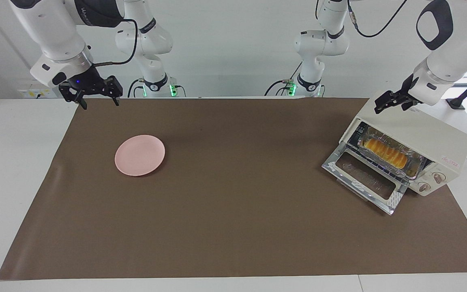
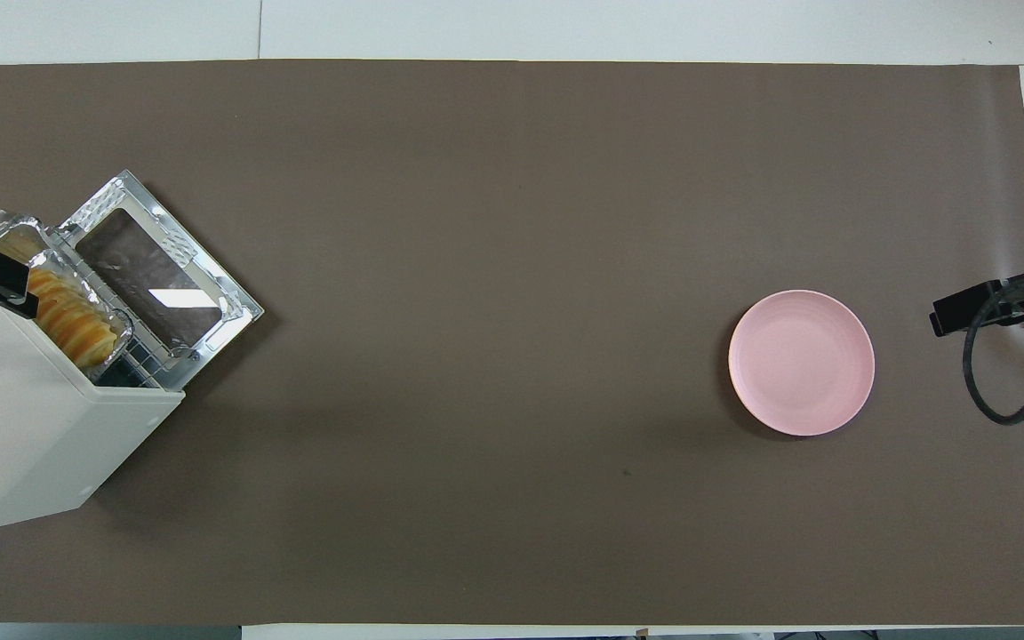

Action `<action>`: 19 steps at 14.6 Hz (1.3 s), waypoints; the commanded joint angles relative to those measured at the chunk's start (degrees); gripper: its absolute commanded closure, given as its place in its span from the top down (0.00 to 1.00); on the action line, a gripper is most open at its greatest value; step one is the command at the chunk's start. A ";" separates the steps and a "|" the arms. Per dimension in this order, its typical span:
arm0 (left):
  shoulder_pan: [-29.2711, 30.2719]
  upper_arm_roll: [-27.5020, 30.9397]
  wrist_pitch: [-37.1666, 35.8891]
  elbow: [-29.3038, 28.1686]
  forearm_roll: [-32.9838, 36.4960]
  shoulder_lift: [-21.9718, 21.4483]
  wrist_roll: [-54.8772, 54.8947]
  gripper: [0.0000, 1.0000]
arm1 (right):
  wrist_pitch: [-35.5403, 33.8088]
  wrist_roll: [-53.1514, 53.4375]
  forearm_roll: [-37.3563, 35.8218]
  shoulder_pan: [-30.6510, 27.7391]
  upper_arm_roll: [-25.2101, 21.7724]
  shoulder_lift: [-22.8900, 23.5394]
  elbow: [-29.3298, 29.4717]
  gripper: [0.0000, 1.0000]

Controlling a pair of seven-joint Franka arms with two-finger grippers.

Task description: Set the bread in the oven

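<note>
Near to the robots:
- Right hand (image 1: 95,95): hanging in the air over the edge of the brown mat (image 1: 233,227) at the right arm's end of the surface (image 1: 14,182); fingers spread, gripping nothing; waiting.
- Left hand (image 1: 388,102): hovering just over the top of the oven (image 1: 432,138), near its upper front edge; fingers spread with nothing between them.

Farther out:
- Oven: sitting at the left arm's end of the surface, turned at an angle; cream-white box, two knobs beside the opening.
- Bread (image 1: 384,151): lying inside the oven, resting in a foil tray (image 1: 414,172) on the rack; golden-orange, elongated, ridged crosswise like joined slices; appearing whole and level.
- Pink plate (image 1: 140,155): lying bare toward the right arm's end, well apart from the oven.
- Oven door (image 1: 365,178): hanging open, dropped down toward the middle of the surface; glass panel showing.

Step in hand, as judged: placing seemingly done, left hand clearing the oven.
Next move, as judged: possibly reaching under the door's outer edge and swinging it up shut, keeping clear of the tray.
</note>
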 commanded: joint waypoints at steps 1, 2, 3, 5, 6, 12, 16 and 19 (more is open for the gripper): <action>0.62 -1.12 1.19 -7.14 0.02 -5.71 0.54 1.00 | -0.15 -1.09 1.11 -1.54 1.05 -1.31 -1.22 1.00; 0.62 -1.12 1.37 -7.50 0.02 -6.06 0.54 1.00 | -0.15 -1.09 1.11 -1.63 1.05 -1.31 -1.22 1.00; 0.62 -1.12 1.20 -7.77 0.02 -6.85 0.54 1.00 | -0.15 -1.09 1.11 -1.63 1.05 -1.31 -1.22 1.00; 0.88 -1.21 1.64 -8.56 0.02 -7.73 0.45 1.00 | -0.15 -1.09 1.11 -1.54 1.05 -1.31 -1.22 1.00; 0.80 -1.30 2.42 -8.48 0.02 -7.56 0.62 1.00 | -0.15 -1.09 1.11 -1.54 1.05 -1.31 -1.22 1.00; 2.37 -4.81 3.75 -7.60 0.10 -7.12 0.89 1.00 | -0.15 -1.09 1.11 -1.54 1.05 -1.31 -1.22 1.00; 2.99 -5.60 4.62 -6.29 0.46 -6.60 3.61 1.00 | -0.15 -1.00 1.11 -1.72 0.87 -1.31 -1.22 1.00; 2.81 -9.10 5.77 -5.49 0.46 -5.54 3.09 1.00 | -0.15 -1.00 1.11 -1.63 0.87 -1.31 -1.22 1.00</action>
